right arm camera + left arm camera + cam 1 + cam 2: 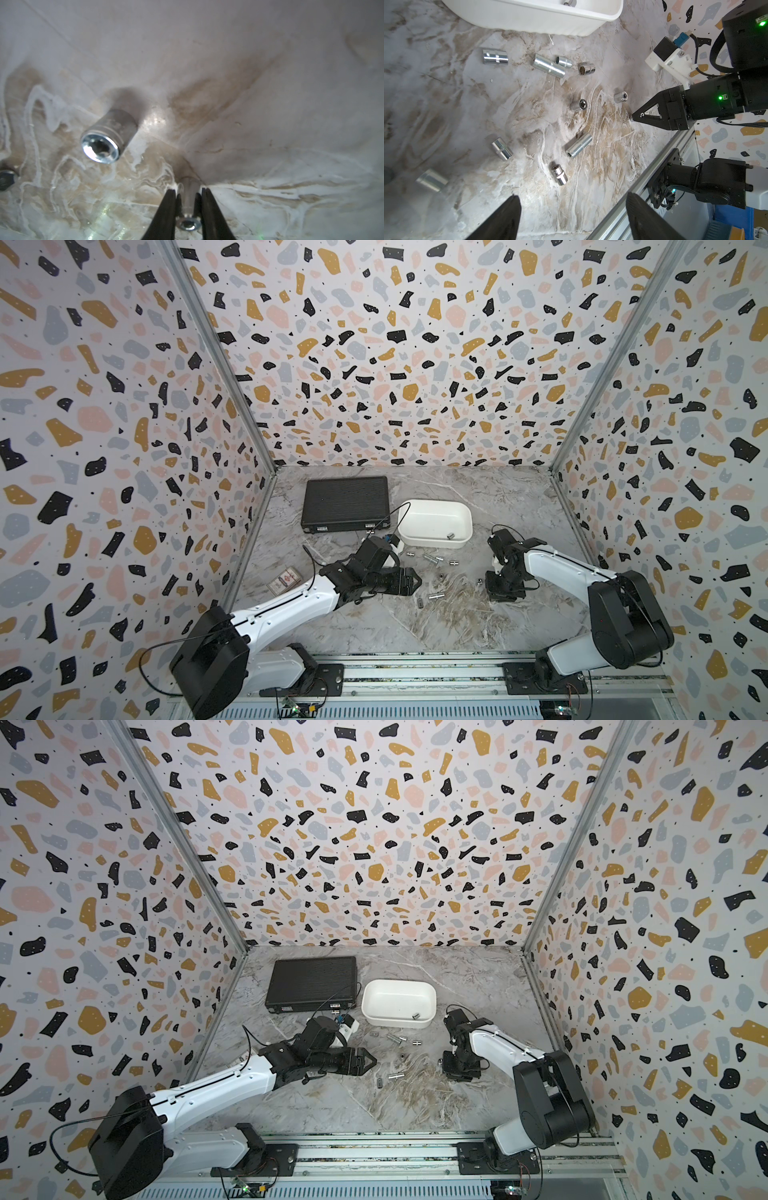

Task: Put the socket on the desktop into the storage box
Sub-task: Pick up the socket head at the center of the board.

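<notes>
Though loose, socket [620, 97] beside right tool [633, 117]

The right arm [557, 568] is white-shelled with black joints, thin cables and a black triangular claw [633, 118].

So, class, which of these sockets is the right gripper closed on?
The slim socket pinched by the right gripper; the wider socket nearby lies free on the desktop, like the rest.
</notes>
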You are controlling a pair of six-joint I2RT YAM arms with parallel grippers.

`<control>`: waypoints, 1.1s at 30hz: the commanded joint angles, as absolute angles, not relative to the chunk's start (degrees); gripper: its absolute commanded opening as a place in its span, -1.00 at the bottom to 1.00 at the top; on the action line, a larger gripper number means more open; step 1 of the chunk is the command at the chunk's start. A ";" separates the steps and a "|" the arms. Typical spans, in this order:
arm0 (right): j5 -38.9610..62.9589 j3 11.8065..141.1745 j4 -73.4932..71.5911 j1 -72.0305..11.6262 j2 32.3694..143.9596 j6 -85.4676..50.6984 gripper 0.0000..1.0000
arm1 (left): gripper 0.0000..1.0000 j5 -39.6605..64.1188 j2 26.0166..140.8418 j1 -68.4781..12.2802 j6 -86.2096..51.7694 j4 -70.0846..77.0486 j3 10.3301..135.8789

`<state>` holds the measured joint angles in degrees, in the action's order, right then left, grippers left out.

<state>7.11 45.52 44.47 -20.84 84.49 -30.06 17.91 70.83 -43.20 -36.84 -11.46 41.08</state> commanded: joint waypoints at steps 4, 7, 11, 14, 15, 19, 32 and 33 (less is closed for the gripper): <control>7.47 45.05 45.54 -20.65 83.70 -30.67 -0.68 | 0.66 17.19 69.88 -43.49 -36.71 -9.70 40.52; 7.56 45.73 46.55 -20.65 82.44 -30.61 -0.70 | 0.66 16.82 69.79 -43.50 -36.92 -9.84 40.52; 7.47 48.17 48.73 -20.65 80.66 -30.19 -0.71 | 0.66 15.26 69.48 -43.42 -37.11 -10.36 40.76; 7.47 51.10 50.34 -20.65 79.99 -29.67 -0.71 | 0.66 13.80 69.52 -43.33 -36.87 -12.26 41.49; 7.47 52.06 50.71 -20.65 79.90 -29.54 -0.71 | 0.66 13.18 69.39 -43.10 -36.74 -12.85 41.81; 7.56 55.95 51.47 -20.65 80.65 -29.03 -0.71 | 0.65 11.67 68.79 -41.96 -37.04 -14.36 42.27; 8.16 72.38 52.82 -20.65 89.84 -27.35 -0.72 | 0.66 11.86 65.75 -33.76 -35.64 -18.83 43.67; 8.24 73.62 53.07 -20.65 90.78 -27.25 -0.72 | 0.66 12.02 65.61 -33.06 -35.58 -19.06 43.77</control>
